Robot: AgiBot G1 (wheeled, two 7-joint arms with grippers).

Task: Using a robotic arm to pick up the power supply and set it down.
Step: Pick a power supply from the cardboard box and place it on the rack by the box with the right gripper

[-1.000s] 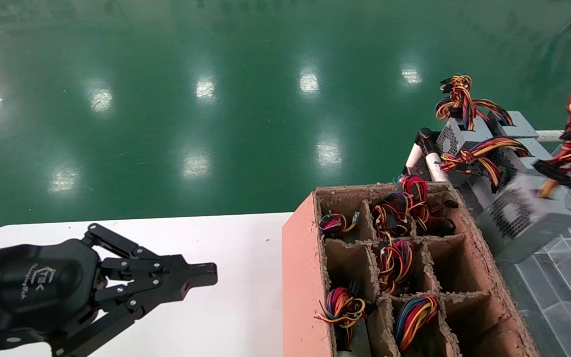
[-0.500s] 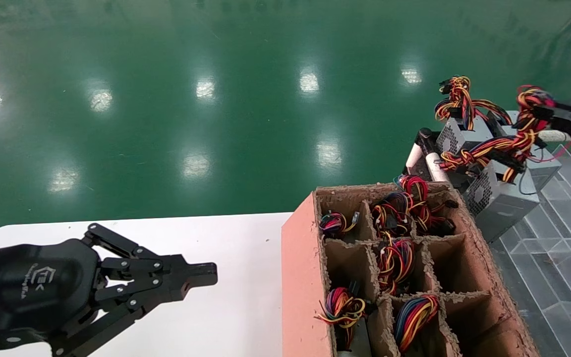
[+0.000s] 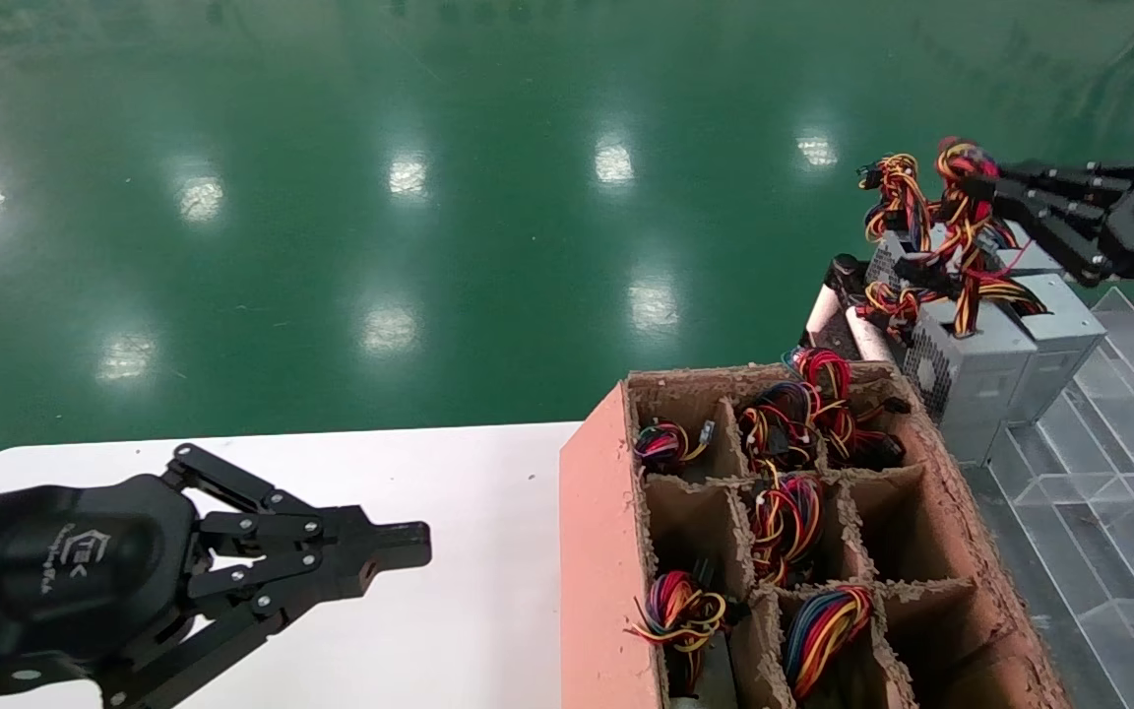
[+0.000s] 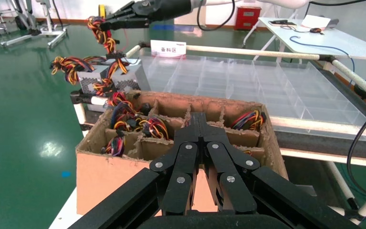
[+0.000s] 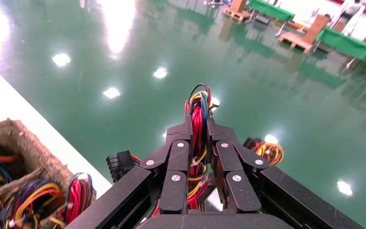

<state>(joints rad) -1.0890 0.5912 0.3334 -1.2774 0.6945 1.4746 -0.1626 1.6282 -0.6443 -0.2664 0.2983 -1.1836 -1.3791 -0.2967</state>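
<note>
- Grey sheet metal marks the power supply point(image 3: 980, 369), which stands at the far right, beyond the cardboard box point(image 3: 606, 551), touching a like grey unit point(image 3: 1054, 335) beside it on the clear-plastic tray point(image 3: 1118, 512).
- Right claw point(image 3: 976, 177) is clamped on the wire bundle point(image 3: 966, 236) rising from that supply; the right wrist view shows red and yellow wires pinched between its fingers point(image 5: 178, 157).
- I cannot tell whether the box rests fully on the tray or hangs partly from the wires.
- Left claw point(image 3: 409, 545) hangs idle over the white surface point(image 3: 488, 473), fingers pressed together and holding nothing.
- Judgement: the step in hand is setting the supply down. Lower slowly so the box bottom meets the tray flat, not on an edge.
- Keep the pull on the wires straight up; a sideways tug could tip the box against its neighbour.
- Only let go once the wires slacken, which would show the tray bears the weight.
- Loose strands may snag the neighbour's orange-yellow bundle point(image 3: 897, 192), so draw the claw away upward.
</note>
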